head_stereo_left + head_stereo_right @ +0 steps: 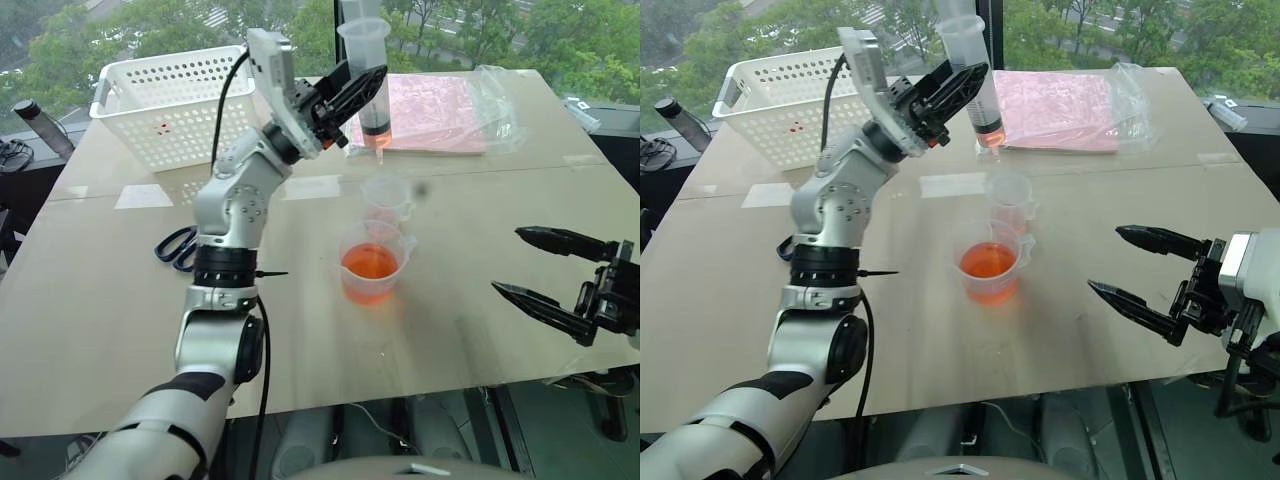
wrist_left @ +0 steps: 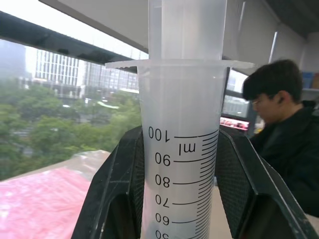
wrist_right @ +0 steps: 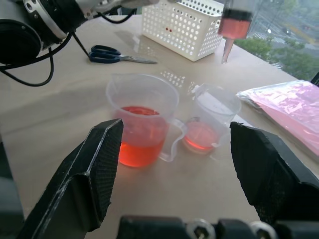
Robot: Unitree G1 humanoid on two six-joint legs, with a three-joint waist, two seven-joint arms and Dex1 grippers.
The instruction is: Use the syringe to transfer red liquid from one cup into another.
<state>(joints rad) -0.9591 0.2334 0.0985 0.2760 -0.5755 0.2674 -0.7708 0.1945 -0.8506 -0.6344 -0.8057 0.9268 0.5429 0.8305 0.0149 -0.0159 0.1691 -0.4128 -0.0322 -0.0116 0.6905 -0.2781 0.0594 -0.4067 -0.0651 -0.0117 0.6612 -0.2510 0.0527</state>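
- Left eye view: the left hand (image 1: pixel 362 92) was clenched on the syringe (image 1: pixel 368 75), holding it upright above the worktop (image 1: pixel 120 300), tip down, with red liquid (image 1: pixel 376 133) in the bottom of the barrel. The tip hung over the worktop at 12 o'clock of the smaller cup (image 1: pixel 386 200). The larger cup (image 1: pixel 373 262), partly full of the liquid, stood just beside the smaller cup at its 6 o'clock. A white basket (image 1: pixel 175 105) sat at 10 o'clock, a pink bag (image 1: pixel 430 112) at 1 o'clock, blue-handled scissors (image 1: pixel 178 246) at 9 o'clock of the larger cup.
- Right eye view: the right hand (image 1: pixel 1135 266) was released, fingers spread and holding nothing, at 3 o'clock of the larger cup and well apart from it.
- Left wrist view: the black fingers (image 2: pixel 119 194) pressed both sides of the graduated barrel. A person (image 2: pixel 284 139) in dark clothing was behind.
- Right wrist view: both cups stood between the spread fingers, the smaller holding a shallow layer of liquid; the syringe tip hung above and beyond the smaller cup.
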